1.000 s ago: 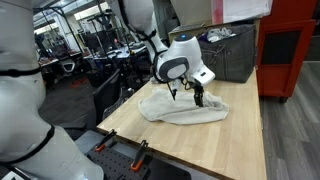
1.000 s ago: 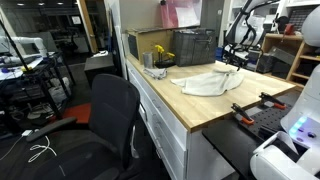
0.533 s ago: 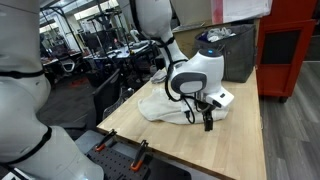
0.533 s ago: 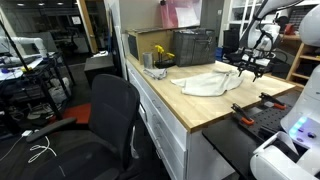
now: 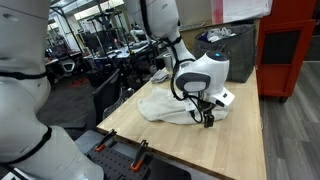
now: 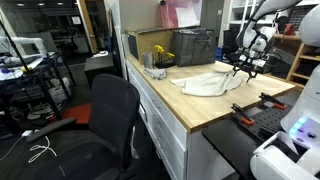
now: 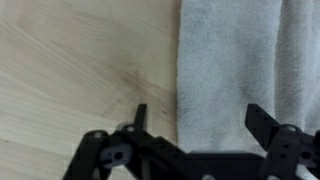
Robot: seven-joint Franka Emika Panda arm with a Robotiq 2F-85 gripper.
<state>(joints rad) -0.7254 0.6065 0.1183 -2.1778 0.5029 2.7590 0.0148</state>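
1 towel [image 7: 250, 50] w/ 1 hand [image 7: 195, 112] spread above

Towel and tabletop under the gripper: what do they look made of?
Towel: looks like off-white terry cotton, matte, going by the fuzzy nap and soft folds. Tabletop: pale wood, solid or laminate can't be told, with a smooth satin finish and visible grain streaks.

A: How is the scene lit?
B: Both exterior views are evenly lit by ceiling lamps; the wooden tabletop [image 5: 240, 145] is rendered bright, the background dimmer.
A: And sharpness?
B: The wrist view is softened; the towel [image 7: 250, 60] is blurred.
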